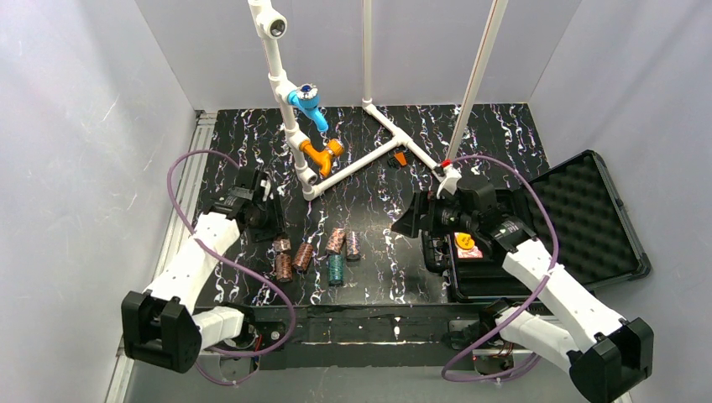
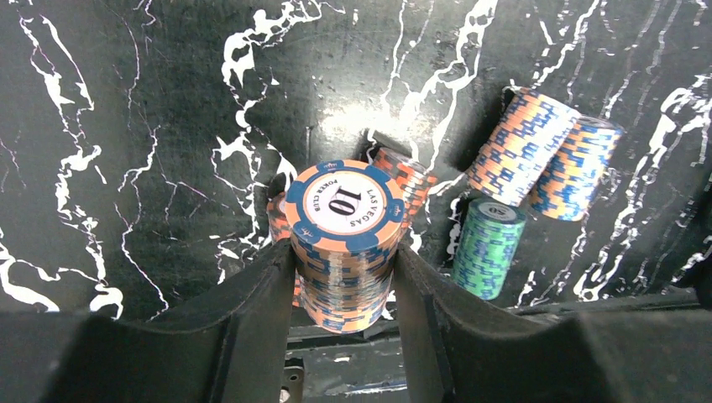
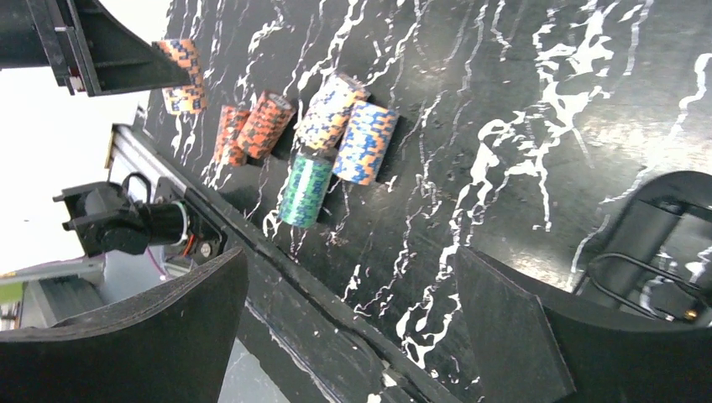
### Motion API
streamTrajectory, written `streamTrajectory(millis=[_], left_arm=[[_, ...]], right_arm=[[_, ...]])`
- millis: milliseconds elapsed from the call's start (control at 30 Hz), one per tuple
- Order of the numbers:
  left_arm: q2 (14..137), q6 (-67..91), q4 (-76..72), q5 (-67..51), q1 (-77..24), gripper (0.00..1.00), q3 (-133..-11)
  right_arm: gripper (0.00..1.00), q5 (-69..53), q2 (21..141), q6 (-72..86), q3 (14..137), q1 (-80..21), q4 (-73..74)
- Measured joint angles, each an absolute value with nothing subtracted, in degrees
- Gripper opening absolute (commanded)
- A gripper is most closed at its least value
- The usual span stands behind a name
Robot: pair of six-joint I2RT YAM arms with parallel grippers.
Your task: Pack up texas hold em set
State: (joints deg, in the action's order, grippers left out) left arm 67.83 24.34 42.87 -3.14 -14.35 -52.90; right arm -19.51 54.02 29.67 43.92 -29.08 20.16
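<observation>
Left gripper (image 2: pixel 344 256) had its jaws drawn part-way in around one orange-and-blue chip stack (image 2: pixel 344 206). Its fingers (image 2: pixel 260 311) pressed on the curved sides, and the printed "10" face was turned back toward the wrist. So the stack's long axis ran along the fingers, not across them. It was clear of the black marbled table (image 1: pixel 235 134).

What mattered was where the case (image 1: pixel 588 220) lay from that hand. It sat well off to the robot's right, open, with its foam lid laid back and its base partly hidden under the right arm. Between the two lay the other loose stacks (image 1: pixel 303 256), tipped on their sides in a small cluster, with the green stack (image 2: pixel 487 248) among them toward the near edge.

Right gripper (image 3: pixel 351 277) was spread wide with nothing in it. It hung over the table just beside the case's left edge, its fingers aimed back at the chips. It was much the nearer arm to the case, and the left arm the nearer to the chips. To my eye the held stack would need carrying rightward, high enough to pass over the cluster, and turned so its axis lined up with a slot in the base.
</observation>
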Motion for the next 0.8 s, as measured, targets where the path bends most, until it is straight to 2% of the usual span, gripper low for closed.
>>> streamTrajectory(millis=[267, 500, 800], left_arm=[[58.54, 26.92, 45.04, -8.21, -14.33, 0.0, -52.27], [51.51, 37.15, 45.23, -14.06, -14.31, 0.0, -48.42], [49.08, 44.66, 43.4, -14.46, -14.31, 0.0, -47.07]], right_arm=[[1.0, -17.74, 54.0, 32.99, 40.56, -39.07, 11.31], [1.0, -11.0, 58.48, 31.07, 36.84, -58.3, -7.31], [1.0, -8.16, 69.84, 28.16, 37.74, -66.08, -15.33]])
